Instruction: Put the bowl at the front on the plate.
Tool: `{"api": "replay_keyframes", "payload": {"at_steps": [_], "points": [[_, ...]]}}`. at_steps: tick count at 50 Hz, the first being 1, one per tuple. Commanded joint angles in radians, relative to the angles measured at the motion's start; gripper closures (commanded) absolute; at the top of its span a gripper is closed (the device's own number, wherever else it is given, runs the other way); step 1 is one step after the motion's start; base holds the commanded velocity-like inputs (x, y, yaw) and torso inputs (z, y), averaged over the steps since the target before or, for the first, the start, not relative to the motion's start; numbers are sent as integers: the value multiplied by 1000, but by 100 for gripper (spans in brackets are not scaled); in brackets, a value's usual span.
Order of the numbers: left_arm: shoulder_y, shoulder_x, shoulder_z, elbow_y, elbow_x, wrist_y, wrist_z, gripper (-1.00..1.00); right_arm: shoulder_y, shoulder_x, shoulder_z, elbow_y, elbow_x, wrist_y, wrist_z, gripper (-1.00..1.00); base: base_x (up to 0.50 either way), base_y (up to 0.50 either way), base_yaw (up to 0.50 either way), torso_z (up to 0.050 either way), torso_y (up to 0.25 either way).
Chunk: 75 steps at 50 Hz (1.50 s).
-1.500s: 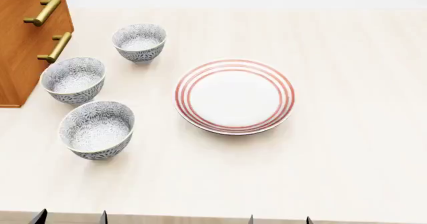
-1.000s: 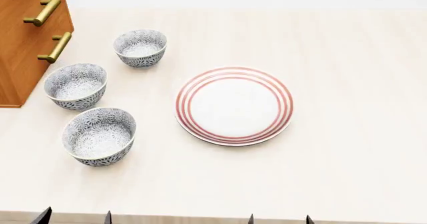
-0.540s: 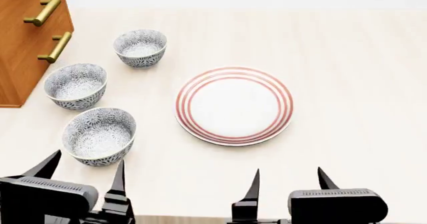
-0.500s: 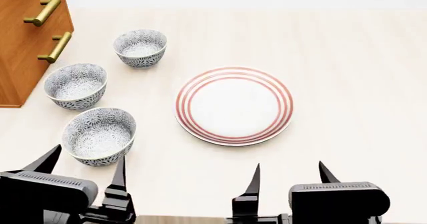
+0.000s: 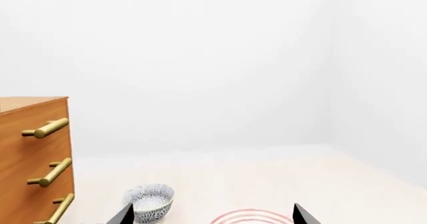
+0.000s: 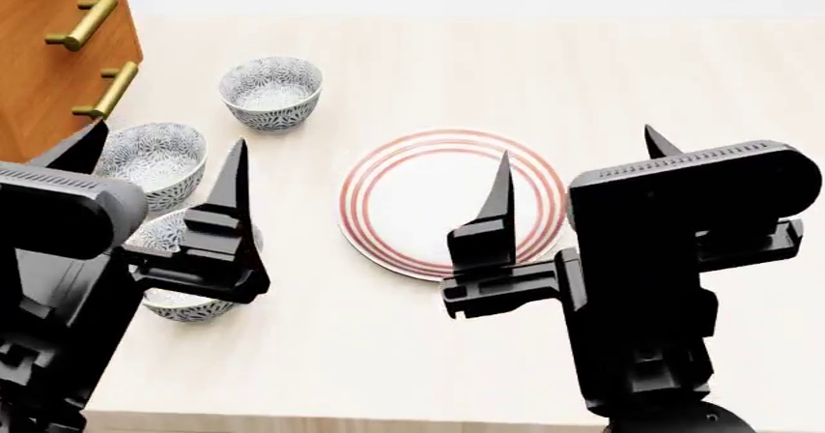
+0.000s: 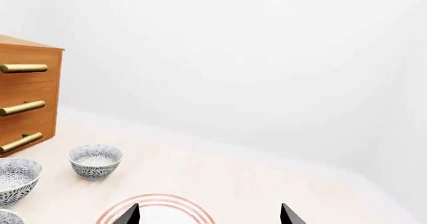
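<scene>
Nothing is done yet: the front bowl (image 6: 193, 288) sits on the counter (image 6: 386, 356) beside the empty plate (image 6: 426, 201), both hands spread wide, holding nothing.

The bowl (image 6: 193, 293) looks like glazed ceramic, white with dense blue-grey floral print. The plate (image 6: 412, 196) is smooth glossy white with thin red rings. The table (image 6: 696, 75) is pale matt wood grain. The cabinet (image 6: 45, 56) is warm orange wood with brushed brass handles (image 6: 84, 20). Both grippers are matt black plastic, ribbed on top.
</scene>
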Motion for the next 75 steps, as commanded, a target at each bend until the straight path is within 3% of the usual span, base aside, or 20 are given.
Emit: {"api": "replay_keyframes", "payload": {"at_steps": [1, 8, 27, 75], "points": [[-189, 15, -22, 56, -98, -173, -48, -100, 172, 34, -9, -41, 23, 150, -23, -100, 0, 0, 0, 0, 0], [-314, 21, -31, 29, -159, -249, -80, -100, 245, 46, -16, -32, 36, 197, -39, -100, 0, 0, 0, 0, 0], [-476, 19, -84, 0, -332, -325, -188, -100, 392, 70, -58, -3, 53, 261, -61, -100, 0, 0, 0, 0, 0], [-466, -31, -93, -61, -483, -268, -289, -100, 409, 71, -50, -6, 84, 295, -58, -100, 74, 0, 0, 0, 0]]}}
